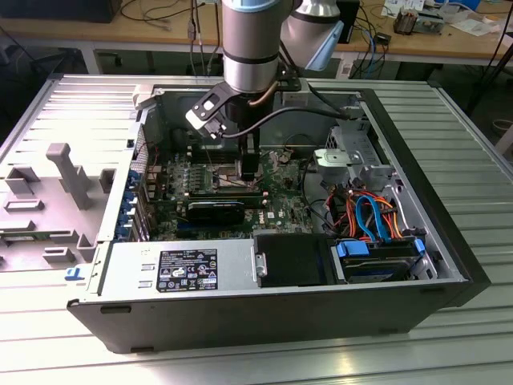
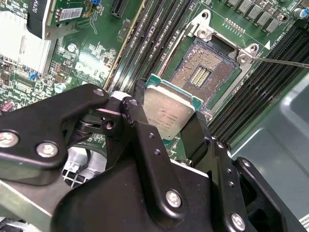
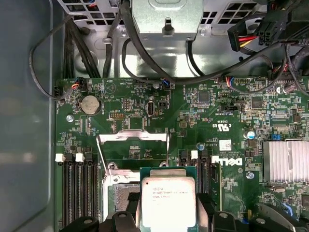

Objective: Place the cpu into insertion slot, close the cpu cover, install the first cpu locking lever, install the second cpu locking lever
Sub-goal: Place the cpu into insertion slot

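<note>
Holding the cpu (image 2: 166,113) by two edges, jaws closed on it, gripper (image 2: 164,124) hangs just above the insertion slot (image 2: 203,72). Slot sits empty below it; cpu cover (image 3: 133,137) tipped up, open. No step finished yet: seating, cover, both levers (image 2: 285,62) left. Open computer case (image 1: 240,313) holds the green motherboard (image 3: 203,111)

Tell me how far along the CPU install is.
Nothing is seated yet. The claw is shut on the small flat silvery square chip, held near the dark square socket with the shiny rim, whose contacts lie bare. The thin silvery frame cover stands open, so placing, closing and both levers remain.
</note>
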